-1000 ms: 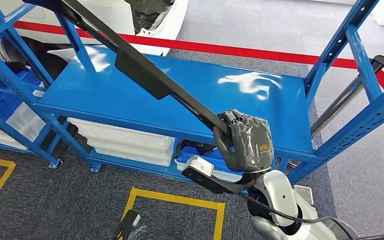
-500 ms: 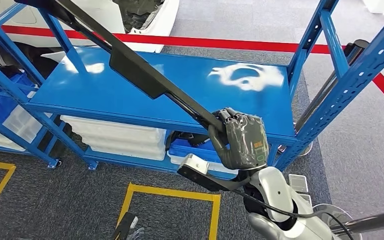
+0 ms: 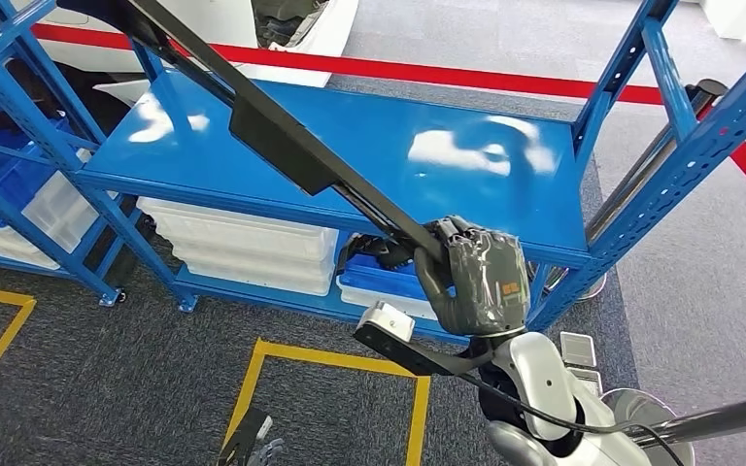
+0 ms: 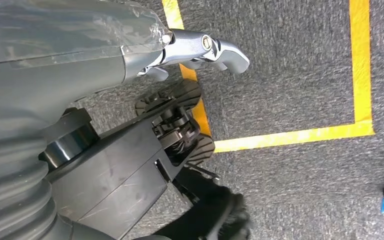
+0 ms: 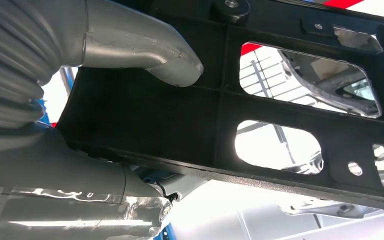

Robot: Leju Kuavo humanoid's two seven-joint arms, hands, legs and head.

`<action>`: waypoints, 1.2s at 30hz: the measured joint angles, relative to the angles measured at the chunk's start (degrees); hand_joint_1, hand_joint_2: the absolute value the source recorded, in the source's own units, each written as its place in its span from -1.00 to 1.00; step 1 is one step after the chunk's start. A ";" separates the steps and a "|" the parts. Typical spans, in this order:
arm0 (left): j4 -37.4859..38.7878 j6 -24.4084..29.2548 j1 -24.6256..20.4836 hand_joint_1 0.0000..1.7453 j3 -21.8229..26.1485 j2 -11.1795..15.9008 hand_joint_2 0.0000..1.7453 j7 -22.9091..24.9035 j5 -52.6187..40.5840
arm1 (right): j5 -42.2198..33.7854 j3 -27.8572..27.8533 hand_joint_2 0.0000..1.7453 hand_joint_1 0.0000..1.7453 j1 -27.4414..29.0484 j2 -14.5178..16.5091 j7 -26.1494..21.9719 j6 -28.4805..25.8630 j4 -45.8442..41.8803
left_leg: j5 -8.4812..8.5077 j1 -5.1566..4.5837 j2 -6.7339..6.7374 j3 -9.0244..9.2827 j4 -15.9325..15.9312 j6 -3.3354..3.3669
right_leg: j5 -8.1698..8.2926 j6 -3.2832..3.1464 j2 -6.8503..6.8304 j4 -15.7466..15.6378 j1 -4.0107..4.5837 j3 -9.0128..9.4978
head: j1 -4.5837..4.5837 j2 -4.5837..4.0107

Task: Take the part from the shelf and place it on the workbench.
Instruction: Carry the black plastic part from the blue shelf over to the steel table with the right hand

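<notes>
The part (image 3: 282,146) is a long black bar with a thicker block midway. In the head view it slants from the top left, across the blue shelf board (image 3: 427,146), down to my right hand (image 3: 476,277). That hand grips the bar's near end, fingers wrapped around it. In the right wrist view the part (image 5: 220,110) is a black frame with cut-out windows, with the thumb (image 5: 150,55) pressed on it. My left hand (image 3: 250,442) hangs low over the carpet; the left wrist view shows its thumb (image 4: 205,47) and silver fingers (image 4: 180,130) holding nothing.
White bins (image 3: 243,252) and a blue bin (image 3: 389,282) sit under the shelf board. Blue uprights (image 3: 670,165) stand at the right, more racking (image 3: 19,146) at the left. Yellow floor tape (image 3: 330,359) lies near me, red tape (image 3: 505,83) and a white car (image 3: 291,39) behind.
The whole picture has shifted a little, so the camera has moved. My right hand keeps its grip on the part in the same pose.
</notes>
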 joint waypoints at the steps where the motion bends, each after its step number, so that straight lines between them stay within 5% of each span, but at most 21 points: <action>1: 0.00 -0.01 -0.01 -1.00 -0.01 0.00 1.00 0.03 -0.03 | 0.00 -0.03 1.00 0.88 0.00 -0.02 0.01 0.00 0.03 | 0.17 0.02 0.04 -0.26 0.12 -0.17 | 1.36 -0.17 -0.15 -4.15 0.01 2.58 | 0.31 0.00; 3: 0.00 -0.03 -0.04 -1.00 0.00 0.00 1.00 0.08 -0.09 | 0.00 -0.09 1.00 0.88 -0.04 -0.03 0.01 -0.03 0.05 | 0.59 -0.16 0.14 -0.71 0.39 -0.72 | 3.07 -0.70 -0.37 -10.71 0.27 6.14 | 0.85 0.00; 7: 0.00 -0.04 -0.05 -1.00 -0.02 0.01 1.00 0.18 -0.13 | 0.00 -0.13 1.00 0.88 0.00 -0.07 0.04 -0.17 0.08 | 1.12 -0.19 0.32 -1.26 0.67 -2.13 | 4.04 -2.14 0.00 -12.29 0.46 6.05 | 0.74 0.00; 10: 0.00 0.05 -0.05 -1.00 -0.02 0.01 1.00 0.18 -0.18 | -0.05 -0.16 1.00 0.88 -0.01 -0.09 0.07 -0.22 0.09 | -3.58 0.01 -0.20 -3.50 6.59 -2.91 | 5.13 -3.38 0.13 -12.72 0.20 5.22 | -0.02 0.00; 13: 0.00 0.14 -0.01 -1.00 -0.03 0.01 1.00 0.22 -0.22 | -0.33 -0.15 1.00 0.88 0.10 -0.09 0.04 -0.26 0.19 | -8.07 0.07 -0.30 -6.13 15.39 -3.17 | 5.93 -3.68 0.52 -12.63 0.33 4.13 | -0.97 0.00; 15: 0.00 0.14 -0.01 -1.00 -0.03 0.02 1.00 0.29 -0.21 | -0.52 -0.15 1.00 0.88 0.17 -0.09 0.01 -0.28 0.27 | -6.45 0.07 -0.45 -3.65 12.84 -2.92 | 6.39 -3.46 1.08 -12.48 0.36 3.54 | -1.26 0.00; 17: 0.00 0.16 -0.05 -1.00 -0.03 0.05 1.00 0.33 -0.21 | -0.57 -0.16 1.00 0.88 0.16 -0.08 -0.01 -0.30 0.29 | -3.62 0.06 -1.65 1.19 4.98 -2.38 | 6.69 -3.12 1.64 -12.20 0.44 3.11 | -1.52 0.00; 19: 0.00 0.18 -0.06 -1.00 -0.03 0.10 1.00 0.36 -0.21 | -0.58 -0.16 1.00 0.88 0.13 -0.05 -0.02 -0.32 0.30 | -2.62 -0.02 -2.80 3.60 0.14 -1.97 | 6.96 -2.64 2.12 -11.87 0.49 2.65 | -1.58 0.00; 23: 0.00 0.21 -0.11 -1.00 -0.02 0.12 1.00 0.40 -0.25 | -0.64 -0.22 1.00 0.88 0.13 -0.02 -0.02 -0.34 0.32 | -1.94 0.10 -1.89 3.47 -1.00 -0.87 | 6.76 -1.44 2.52 -11.16 0.40 1.88 | -1.21 -0.01; 27: 0.00 0.20 -0.18 -1.00 -0.02 0.11 1.00 0.42 -0.35 | -0.84 -0.27 1.00 0.88 0.00 -0.02 -0.04 -0.35 0.35 | -1.22 0.26 -0.16 2.85 -1.39 -0.02 | -0.12 -0.46 1.02 0.41 0.13 -2.87 | 0.40 0.00; 29: 0.00 0.20 -0.14 -1.00 -0.02 0.11 1.00 0.49 -0.38 | -1.00 -0.27 1.00 0.88 0.09 -0.03 -0.02 -0.35 0.40 | -1.15 0.24 0.63 2.63 -1.31 -0.02 | -0.65 -0.23 0.81 3.40 -0.06 -3.62 | 0.83 0.00; 33: -0.01 0.12 -0.29 -1.00 -0.02 0.11 1.00 0.59 -0.41 | -1.51 -0.38 1.00 0.88 0.07 -0.11 0.01 -0.51 0.46 | -1.26 0.11 1.87 2.58 -0.93 -0.52 | 5.24 -0.82 -1.25 -9.54 0.14 3.45 | 1.91 0.00; 36: -0.01 0.08 -0.45 -1.00 -0.02 0.11 1.00 0.67 -0.43 | -1.82 -0.41 1.00 0.88 0.02 -0.14 0.06 -0.89 0.46 | -1.19 -0.33 2.60 2.30 -0.69 -1.39 | 5.70 -1.76 -1.56 -12.35 0.58 4.15 | 2.01 0.00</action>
